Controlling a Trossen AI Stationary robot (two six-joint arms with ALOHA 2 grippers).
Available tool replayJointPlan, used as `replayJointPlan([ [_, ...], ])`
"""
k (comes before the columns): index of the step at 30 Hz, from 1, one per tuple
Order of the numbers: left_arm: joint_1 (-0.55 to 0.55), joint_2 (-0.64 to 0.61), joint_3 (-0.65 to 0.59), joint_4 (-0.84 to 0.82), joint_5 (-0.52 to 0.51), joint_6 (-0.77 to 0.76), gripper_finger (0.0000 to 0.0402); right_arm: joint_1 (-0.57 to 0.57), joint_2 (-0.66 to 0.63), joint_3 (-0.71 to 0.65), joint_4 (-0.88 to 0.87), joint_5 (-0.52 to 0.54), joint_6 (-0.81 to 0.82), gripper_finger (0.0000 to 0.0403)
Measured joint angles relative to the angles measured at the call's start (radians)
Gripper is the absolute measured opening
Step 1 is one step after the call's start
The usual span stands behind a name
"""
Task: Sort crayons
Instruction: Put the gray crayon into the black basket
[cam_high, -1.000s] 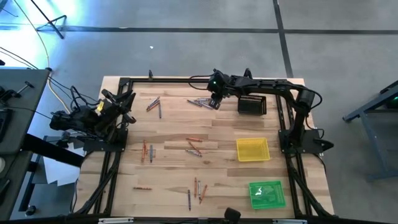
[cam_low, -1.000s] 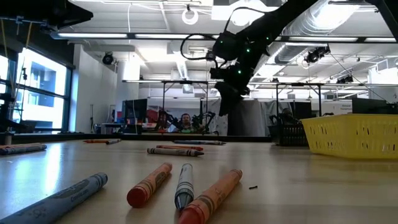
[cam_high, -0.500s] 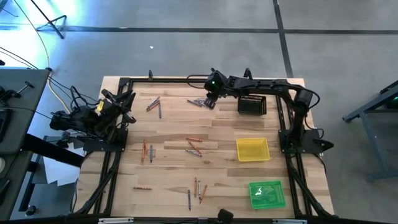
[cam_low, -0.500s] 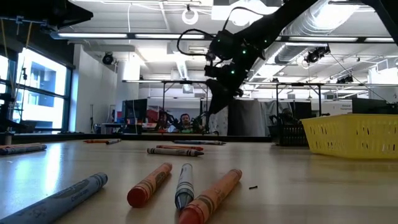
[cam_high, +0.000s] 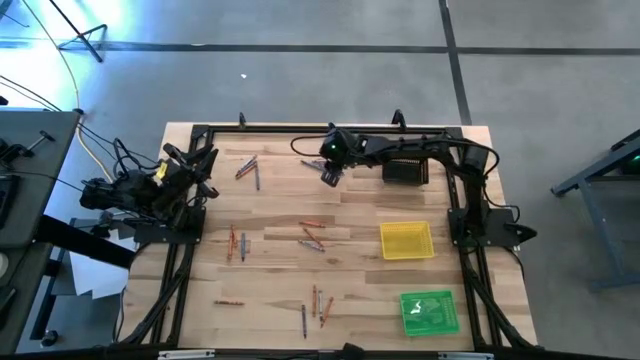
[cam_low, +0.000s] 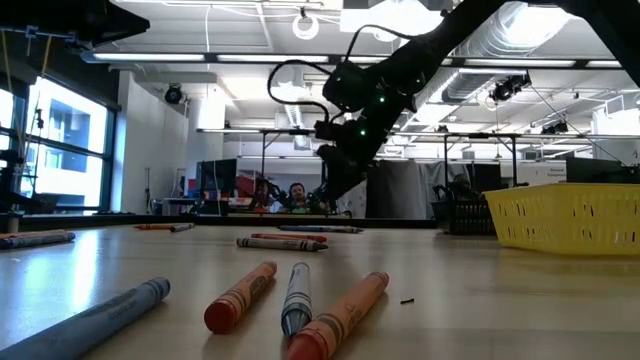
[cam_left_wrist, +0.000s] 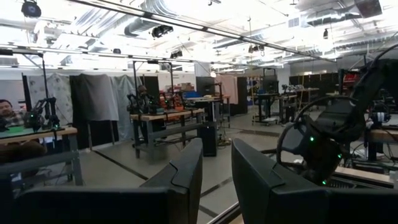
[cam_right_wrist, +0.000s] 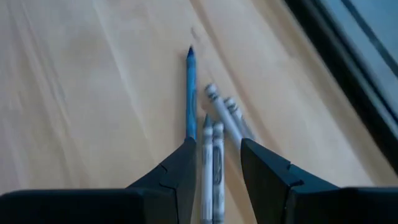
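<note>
While the left arm sits parked at the left edge of the table (cam_high: 350, 205), its claw (cam_left_wrist: 216, 177) raised and facing out into the room, fingers a little apart and grasping nothing, the right arm reaches across the far side. Right claw (cam_high: 329, 177) hangs over the far-centre cluster of crayons (cam_high: 318, 165). In the right wrist view its fingers (cam_right_wrist: 177, 171) stand released, with two grey crayons (cam_right_wrist: 211, 165) lying side by side in the gap between them; whether the tips touch the wood cannot be told. A blue crayon (cam_right_wrist: 190, 93) lies just beside those, tip pointing away, and two more grey ones (cam_right_wrist: 229, 118) fan off at an angle.

Other crayons, scattered in groups on the table:
- far left, a small group (cam_high: 247, 168)
- mid left, an orange and a grey one (cam_high: 236, 243), roughly parallel
- centre, several crossing (cam_high: 312, 236)
- near edge, one orange alone (cam_high: 228, 302) and a group (cam_high: 316, 305), the same ones close to the low camera (cam_low: 290, 300)

Trays down the right side, well apart: black tray (cam_high: 405, 170) just beside the right arm, yellow tray (cam_high: 406, 240) in the middle, green tray (cam_high: 430, 311) nearest. No crayon visible inside yellow or black; green too patterned to tell.

A person shows in the room beyond the table, seated at a bench (cam_low: 297, 196).
</note>
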Motion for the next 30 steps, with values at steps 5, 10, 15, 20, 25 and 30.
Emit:
replayJointPlan([
  [5, 0.0, 0.0, 0.0, 0.0, 0.0, 0.0, 0.0074, -0.005, 0.0, 0.0, -0.123, 0.027, 0.002, 0.0118],
  [10, 0.0, 0.0, 0.0, 0.0, -0.002, 0.0, 0.0074, -0.006, 0.0, -0.001, -0.158, 0.035, 0.017, 0.0118],
  [15, 0.0, 0.0, 0.0, 0.0, -0.002, 0.0, 0.0074, -0.006, 0.0, -0.001, -0.171, 0.051, 0.019, 0.0118],
  [20, 0.0, 0.0, 0.0, 0.0, -0.002, 0.0, 0.0074, -0.008, 0.0, -0.001, -0.203, 0.068, 0.015, 0.0118],
  [25, 0.0, 0.0, 0.0, 0.0, -0.002, -0.001, 0.0074, -0.021, 0.0, -0.001, -0.202, 0.065, -0.019, 0.0118],
  [30, 0.0, 0.0, 0.0, 0.0, -0.002, -0.001, 0.0074, -0.049, 0.0, -0.001, -0.201, 0.052, -0.045, 0.0118],
])
